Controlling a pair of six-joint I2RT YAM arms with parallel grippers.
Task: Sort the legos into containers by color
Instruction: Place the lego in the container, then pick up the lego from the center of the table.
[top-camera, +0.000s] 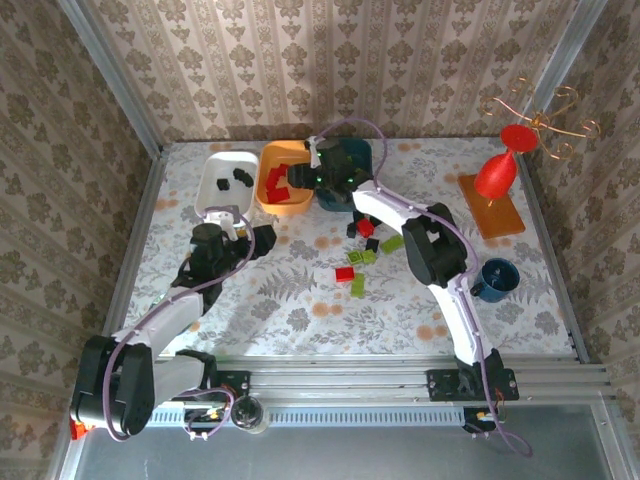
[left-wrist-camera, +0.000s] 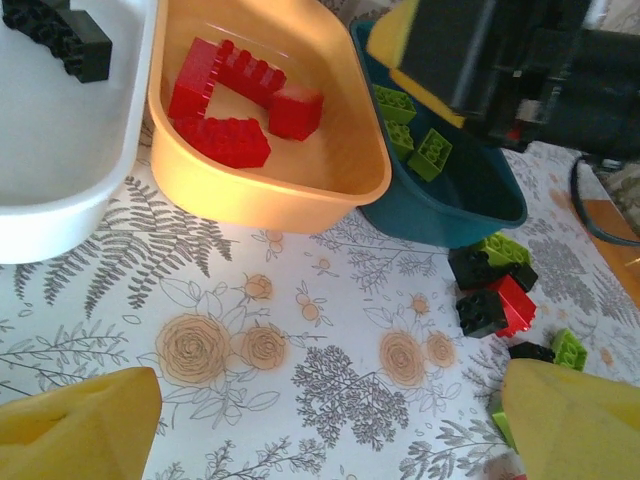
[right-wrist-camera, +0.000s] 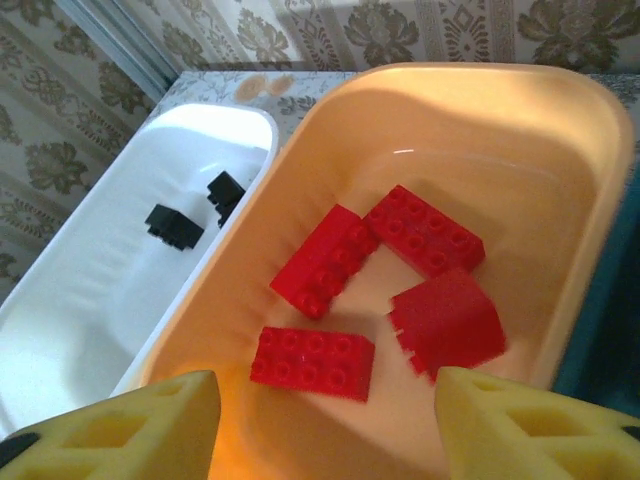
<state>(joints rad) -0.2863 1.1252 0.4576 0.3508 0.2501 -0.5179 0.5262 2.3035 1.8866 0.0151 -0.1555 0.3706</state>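
Over the orange tray, right gripper parted and empty above four red legos. Alongside, black legos in the white tray, green legos in the teal tray. Near loose legos on the table, left gripper spread wide, holding nothing.

The table is covered with a cloth printed with grey ferns and orange roses. Three shallow trays sit side by side along its far edge: a white tray, an orange tray and a dark teal tray. Nearer than the teal tray, loose black bricks, red bricks and lime green bricks lie scattered. To the right stand a dark blue cup and, farther back, a wooden board.
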